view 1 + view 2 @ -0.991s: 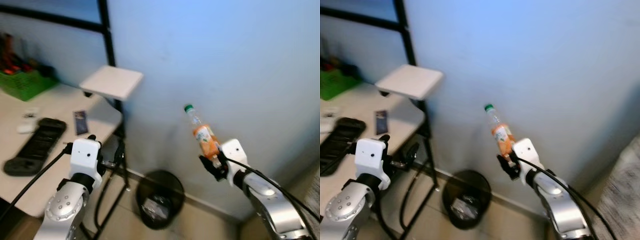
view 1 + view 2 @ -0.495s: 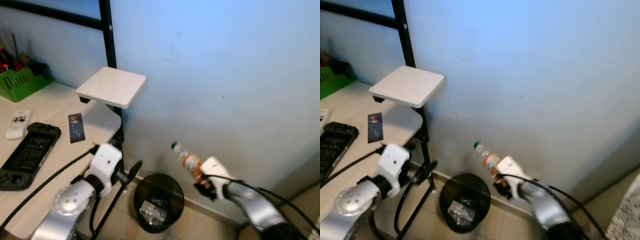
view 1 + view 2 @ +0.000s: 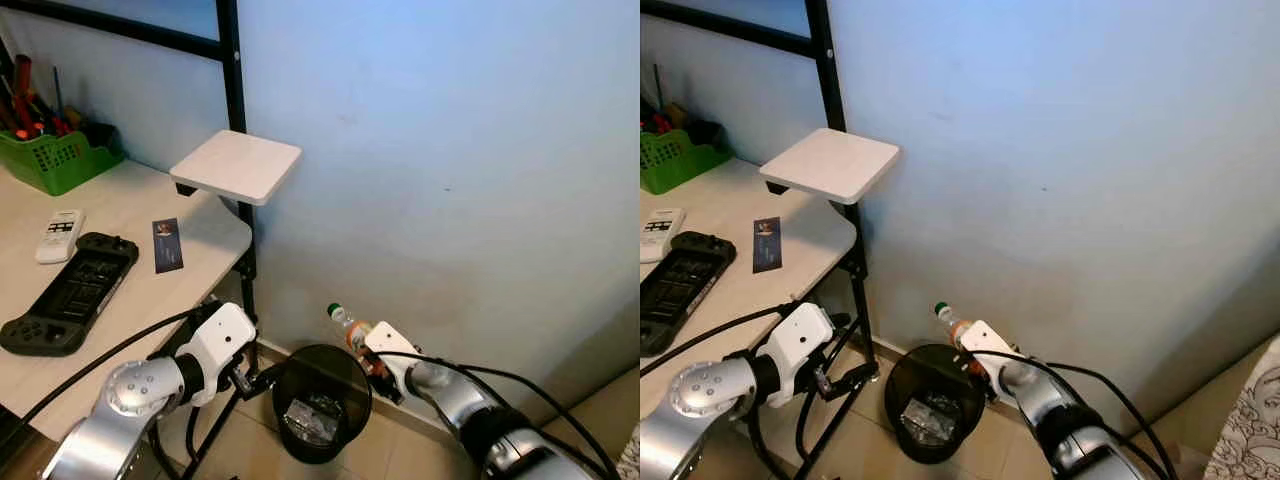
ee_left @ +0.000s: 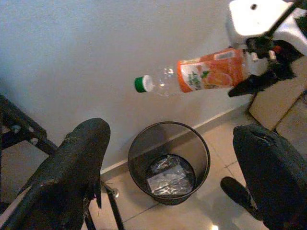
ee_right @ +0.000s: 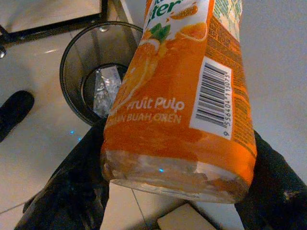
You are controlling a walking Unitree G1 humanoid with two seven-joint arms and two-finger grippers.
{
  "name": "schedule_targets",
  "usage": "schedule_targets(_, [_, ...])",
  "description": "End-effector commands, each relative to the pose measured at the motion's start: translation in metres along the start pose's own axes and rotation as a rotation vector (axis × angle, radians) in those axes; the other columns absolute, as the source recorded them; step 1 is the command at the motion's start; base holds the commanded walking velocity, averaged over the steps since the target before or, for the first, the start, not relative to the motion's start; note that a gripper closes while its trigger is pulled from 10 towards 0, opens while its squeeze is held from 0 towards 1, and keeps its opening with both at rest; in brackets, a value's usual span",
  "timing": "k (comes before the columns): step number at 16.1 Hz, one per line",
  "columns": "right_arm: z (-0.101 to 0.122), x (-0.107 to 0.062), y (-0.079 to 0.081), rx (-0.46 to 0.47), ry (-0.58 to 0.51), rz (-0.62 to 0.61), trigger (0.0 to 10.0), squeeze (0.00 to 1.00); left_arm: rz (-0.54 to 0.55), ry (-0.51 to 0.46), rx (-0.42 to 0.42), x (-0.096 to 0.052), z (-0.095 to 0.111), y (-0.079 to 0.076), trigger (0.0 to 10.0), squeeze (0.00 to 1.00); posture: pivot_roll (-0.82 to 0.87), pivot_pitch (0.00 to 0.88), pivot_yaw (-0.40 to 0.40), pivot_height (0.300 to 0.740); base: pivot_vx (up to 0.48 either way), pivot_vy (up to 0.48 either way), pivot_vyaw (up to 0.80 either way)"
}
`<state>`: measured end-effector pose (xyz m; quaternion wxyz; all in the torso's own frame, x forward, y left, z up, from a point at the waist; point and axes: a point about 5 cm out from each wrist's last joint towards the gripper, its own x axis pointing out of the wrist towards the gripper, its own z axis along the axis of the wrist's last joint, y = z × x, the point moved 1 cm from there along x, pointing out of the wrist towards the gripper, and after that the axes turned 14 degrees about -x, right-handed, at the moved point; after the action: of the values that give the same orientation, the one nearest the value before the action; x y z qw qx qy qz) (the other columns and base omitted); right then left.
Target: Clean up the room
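Bottle (image 3: 349,327): held above the right rim of the bin, near the wall; orange label, green cap
Bottle axis: long axis tilted, nearer level than upright in the left wrist view; cap end pointed slightly down and toward the robot's left, base end sat in the gripper
Right gripper (image 3: 376,362): black fingers clamped on the bottle's base end, one on each side of the label in the right wrist view
Left gripper (image 4: 168,177): fingers spread wide apart, gripping nothing, low beside the desk leg and aimed toward the bin
Bin (image 3: 352,372): black mesh, round, on the tiled floor against the wall; crumpled clear wrapper at its bottom
Desk (image 3: 140,300): pale top on the robot's left, black frame
Shelf (image 3: 237,165): small white square board fixed to the black upright, above the desk corner
On the desk: black game controller (image 3: 65,304), white remote (image 3: 59,234) just beside it, dark card (image 3: 167,245), green basket (image 3: 58,160) with tools at the back
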<state>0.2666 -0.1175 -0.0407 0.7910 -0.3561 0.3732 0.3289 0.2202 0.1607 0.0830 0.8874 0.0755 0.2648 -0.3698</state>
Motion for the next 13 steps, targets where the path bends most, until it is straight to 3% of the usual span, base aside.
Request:
schedule_targets(1, [0.003,0.001,-0.003,0.002,-0.003,-0.015,10.0,0.00,-0.026,0.011,0.012,0.000,0.002,-0.002,10.0,0.00,0.11,0.000,-0.058,0.740,0.000,0.000,0.00])
schedule_targets(5, [0.005,0.004,0.002,-0.006,0.008,0.003,10.0,0.00,-0.043,0.002,-0.025,-0.001,0.001,-0.005,10.0,0.00,0.11,0.000,-0.054,0.740,0.000,0.000,0.00])
schedule_targets(6, [0.006,0.005,0.004,-0.017,0.011,0.013,10.0,0.24,-0.043,-0.014,-0.048,0.000,0.003,-0.005,10.0,0.00,0.11,0.000,-0.053,0.740,0.000,0.000,0.00])
schedule_targets(7, [0.006,0.005,0.006,-0.004,0.010,0.027,10.0,0.78,-0.049,-0.012,-0.048,0.000,0.003,-0.006,10.0,0.00,0.10,0.000,-0.052,0.740,0.000,0.000,0.00])
schedule_targets(8, [0.006,0.006,0.008,0.004,0.004,0.045,10.0,1.00,-0.058,0.000,-0.043,0.000,0.002,-0.006,10.0,0.00,0.10,0.000,-0.052,0.740,0.000,0.000,0.00])
schedule_targets(13, [0.008,0.007,0.019,0.020,-0.008,0.126,10.0,1.00,-0.056,0.008,-0.039,0.000,0.002,-0.004,10.0,0.00,0.10,0.000,-0.046,0.740,0.000,0.000,0.00])
